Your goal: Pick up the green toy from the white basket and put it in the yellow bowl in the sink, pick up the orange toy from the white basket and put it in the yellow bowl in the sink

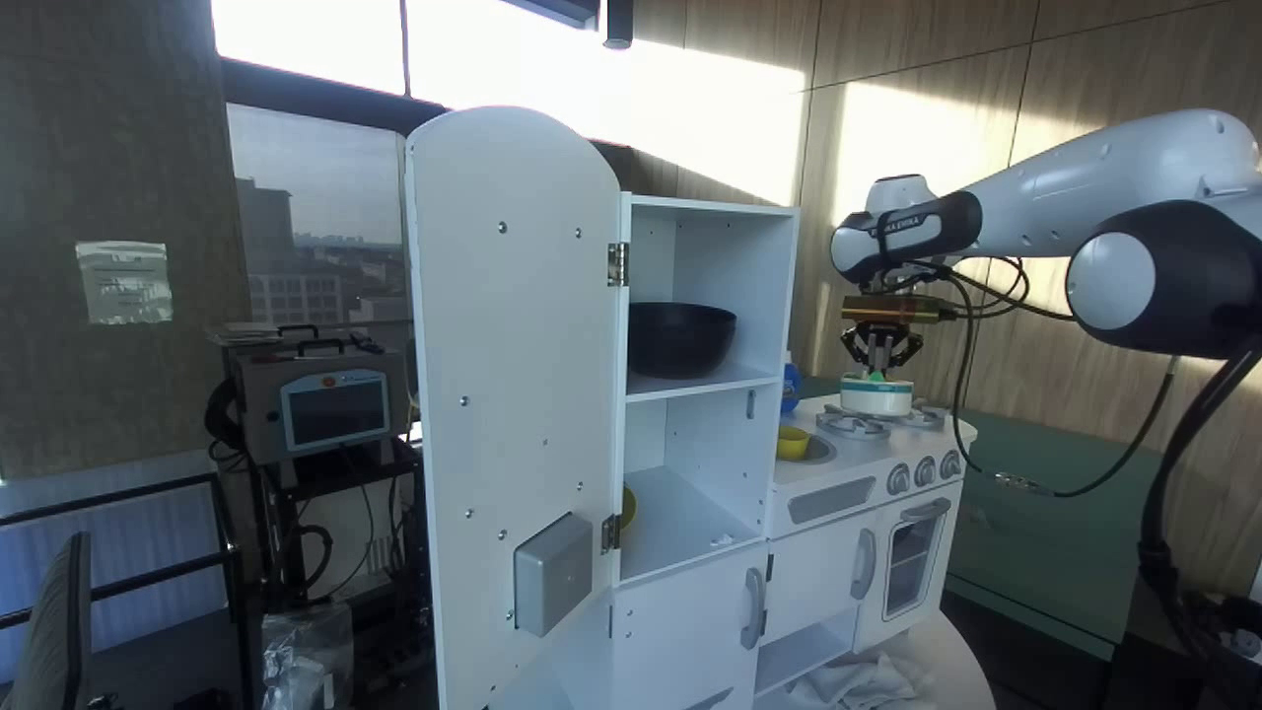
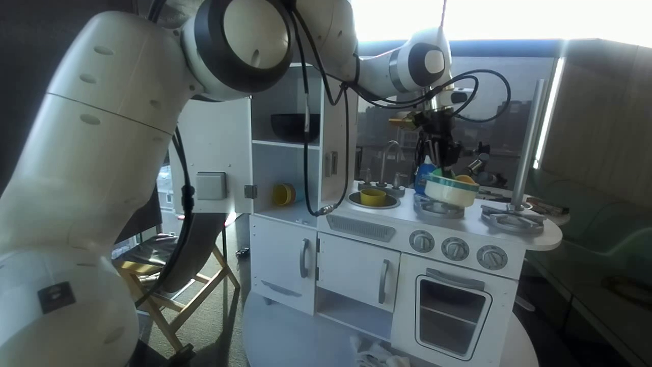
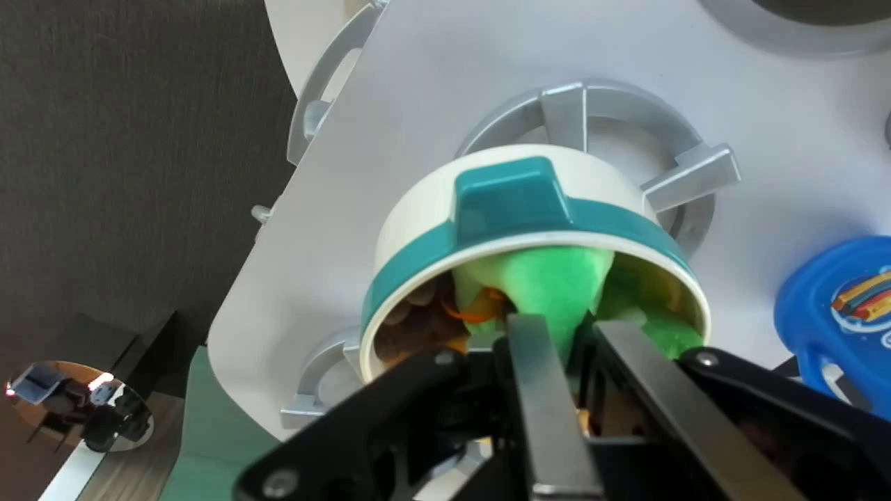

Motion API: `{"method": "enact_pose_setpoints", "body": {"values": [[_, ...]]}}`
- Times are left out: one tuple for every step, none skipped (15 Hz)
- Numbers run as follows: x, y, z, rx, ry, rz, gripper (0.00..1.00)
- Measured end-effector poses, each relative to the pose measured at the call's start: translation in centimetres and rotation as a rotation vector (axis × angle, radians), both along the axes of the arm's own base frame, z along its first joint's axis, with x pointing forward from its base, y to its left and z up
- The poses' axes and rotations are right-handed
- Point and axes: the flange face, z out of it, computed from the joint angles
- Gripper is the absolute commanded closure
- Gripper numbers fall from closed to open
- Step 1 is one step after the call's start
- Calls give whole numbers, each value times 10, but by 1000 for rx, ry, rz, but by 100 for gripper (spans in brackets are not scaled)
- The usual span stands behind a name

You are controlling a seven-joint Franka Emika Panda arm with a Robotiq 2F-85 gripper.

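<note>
Wood wall, "EMIKA" arm, green toy

A wide round black bowl rests in a tall white cabinet, and 3 round gray knobs sit above a rectangular white oven door.

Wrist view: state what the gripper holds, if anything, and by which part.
Apparently the green toy, pinched where it narrows between the fingers of the gripper; which part of its body that is, I cannot tell.
</note>
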Motion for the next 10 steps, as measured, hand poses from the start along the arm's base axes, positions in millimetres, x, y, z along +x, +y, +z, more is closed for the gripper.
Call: {"method": "enact_pose_setpoints", "body": {"values": [[-2, -1, 6, -2, -11, -7, 89], [-4, -2, 11, -2, -19, -12, 89], [-5, -2, 14, -2, -24, -17, 89], [-5, -2, 14, -2, -25, -20, 89], [-4, -2, 11, 0, -26, -22, 89], [-1, -1, 7, -1, -31, -20, 89], [3, 1, 0, -5, -41, -18, 90], [8, 3, -7, -9, -55, -18, 89], [14, 5, -14, -15, -74, -21, 89], [21, 9, -21, -23, -95, -26, 90]]}}
